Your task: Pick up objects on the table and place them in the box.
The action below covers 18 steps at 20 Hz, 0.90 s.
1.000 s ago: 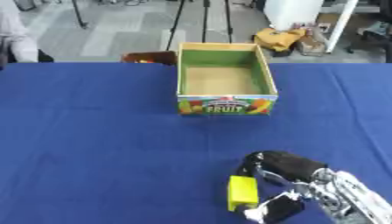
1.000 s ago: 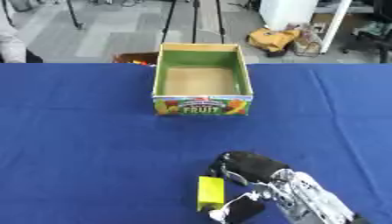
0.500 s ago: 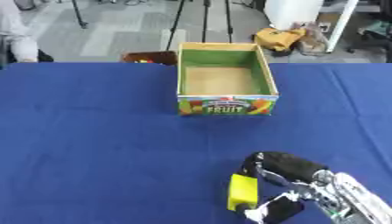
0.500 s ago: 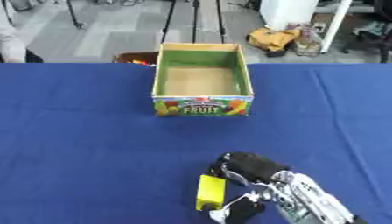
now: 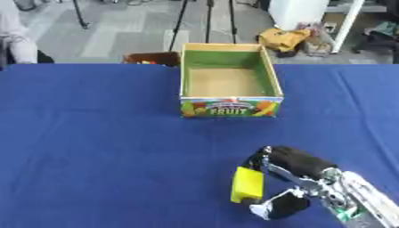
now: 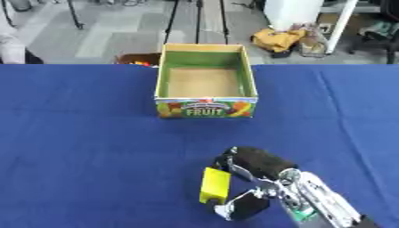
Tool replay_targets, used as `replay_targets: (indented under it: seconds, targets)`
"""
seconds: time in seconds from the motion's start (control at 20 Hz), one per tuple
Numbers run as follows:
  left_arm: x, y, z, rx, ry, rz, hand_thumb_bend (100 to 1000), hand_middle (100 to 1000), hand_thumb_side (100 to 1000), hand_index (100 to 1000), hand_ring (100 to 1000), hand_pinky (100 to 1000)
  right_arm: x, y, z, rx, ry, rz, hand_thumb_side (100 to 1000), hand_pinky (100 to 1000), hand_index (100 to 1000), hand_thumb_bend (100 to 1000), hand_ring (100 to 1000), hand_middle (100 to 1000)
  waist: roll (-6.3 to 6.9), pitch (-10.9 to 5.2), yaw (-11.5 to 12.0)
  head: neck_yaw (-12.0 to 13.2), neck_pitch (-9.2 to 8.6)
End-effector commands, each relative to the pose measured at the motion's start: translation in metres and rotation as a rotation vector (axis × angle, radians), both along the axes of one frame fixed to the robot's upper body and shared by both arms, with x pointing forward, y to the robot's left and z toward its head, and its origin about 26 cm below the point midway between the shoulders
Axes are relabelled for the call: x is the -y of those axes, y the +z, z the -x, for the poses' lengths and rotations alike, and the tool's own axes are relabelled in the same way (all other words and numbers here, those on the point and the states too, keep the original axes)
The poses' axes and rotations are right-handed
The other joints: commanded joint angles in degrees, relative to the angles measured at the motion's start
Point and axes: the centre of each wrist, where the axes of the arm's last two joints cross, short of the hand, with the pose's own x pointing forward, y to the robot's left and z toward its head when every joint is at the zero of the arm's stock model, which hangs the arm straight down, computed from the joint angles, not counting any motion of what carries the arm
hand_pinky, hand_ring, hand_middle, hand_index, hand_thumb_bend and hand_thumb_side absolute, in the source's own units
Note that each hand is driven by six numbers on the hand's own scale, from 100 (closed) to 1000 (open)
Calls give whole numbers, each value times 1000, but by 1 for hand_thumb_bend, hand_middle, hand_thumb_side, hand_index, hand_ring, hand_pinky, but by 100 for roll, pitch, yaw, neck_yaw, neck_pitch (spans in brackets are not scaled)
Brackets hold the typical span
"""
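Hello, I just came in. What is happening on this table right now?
The robot's right hand has its fingers and thumb around a small yellow block near the front of the blue table. The block is low over the cloth; whether it is lifted cannot be told. The open fruit box stands further back with nothing visible inside. The left hand is out of view.

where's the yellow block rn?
Near the table's front edge, right of centre: the yellow block sits in the right hand, well short of the fruit box.
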Motion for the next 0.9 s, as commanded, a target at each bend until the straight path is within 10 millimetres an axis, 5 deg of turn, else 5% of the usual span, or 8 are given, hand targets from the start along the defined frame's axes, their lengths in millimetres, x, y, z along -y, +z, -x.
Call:
replay_targets:
  seconds: [0.05, 0.35, 0.4, 0.45, 0.9]
  targets:
    - [1, 7, 2, 28, -5, -15, 100, 901, 1000, 949, 804, 559, 1, 18, 0, 69, 0, -33, 430, 878, 609, 103, 822, 367, 20, -97, 2, -8, -70]
    - [1, 7, 3, 22, -3, -18, 100, 901, 1000, 950, 804, 559, -4, 45, -3, 130, 24, -43, 435, 863, 600, 100, 816, 362, -2, -140, -7, 4, -56]
    - [1, 6, 3, 21, -3, -19, 100, 901, 1000, 950, 804, 559, -4, 51, -5, 137, 28, -42, 583, 859, 599, 100, 815, 363, -6, -148, -7, 6, -56]
    - [0, 6, 3, 20, -3, -20, 100, 901, 1000, 950, 805, 559, -5, 57, -6, 145, 31, -42, 434, 857, 598, 100, 814, 361, -11, -157, -5, 6, -55]
    - [-1, 4, 4, 11, -2, -24, 100, 901, 1000, 950, 805, 559, -5, 121, -15, 276, 18, -67, 448, 821, 581, 100, 807, 353, -41, -210, 25, 14, -69]
